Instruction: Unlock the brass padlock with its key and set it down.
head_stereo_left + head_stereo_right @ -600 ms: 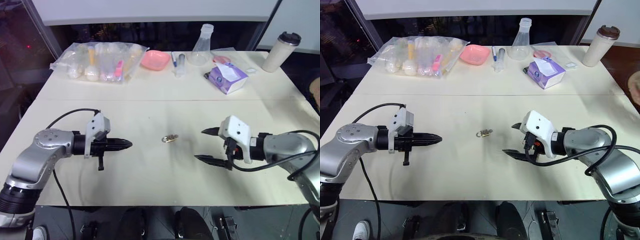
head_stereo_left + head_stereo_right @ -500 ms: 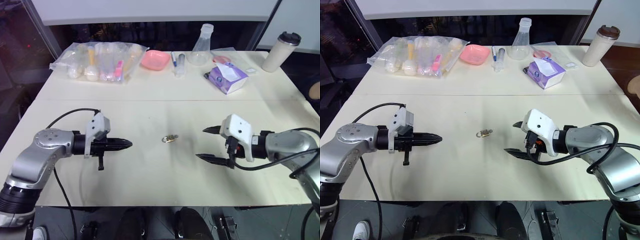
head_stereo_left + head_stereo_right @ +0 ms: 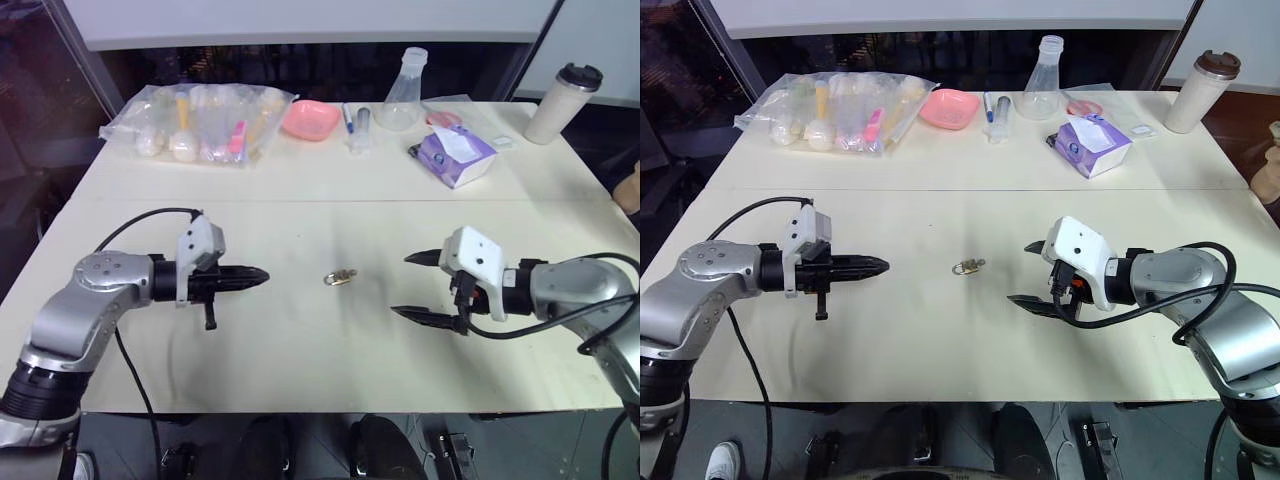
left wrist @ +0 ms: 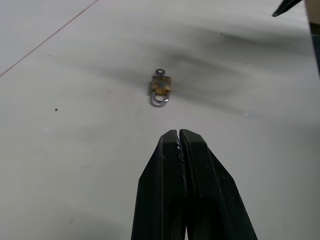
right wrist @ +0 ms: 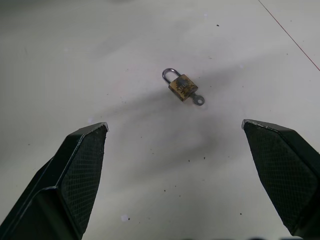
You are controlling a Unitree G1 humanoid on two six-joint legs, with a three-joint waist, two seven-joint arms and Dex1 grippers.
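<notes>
Brass padlock lay untouched on the counter between two hovering pincers.

Nearest, the left pincer [image 3: 262,275] was pressed fully together, its black fingers tip to tip and holding nothing, pointing right across the pale counter [image 3: 300,340]; on the other side the right pincer [image 3: 412,286] stood spread wide and empty, aimed left. Between them, apart from both, the brass padlock [image 3: 340,277] lay flat on the counter with its silvery shackle closed and the key [image 5: 198,100] sticking out of its base. Farther back sat a purple tissue pack [image 3: 455,155] on the right. Along the far edge stood a clear bag of white balls and colored pieces at the left, a pink dish [image 3: 309,119], a glass flask [image 3: 405,92], and a lidded travel cup [image 3: 562,102] at the far right.
</notes>
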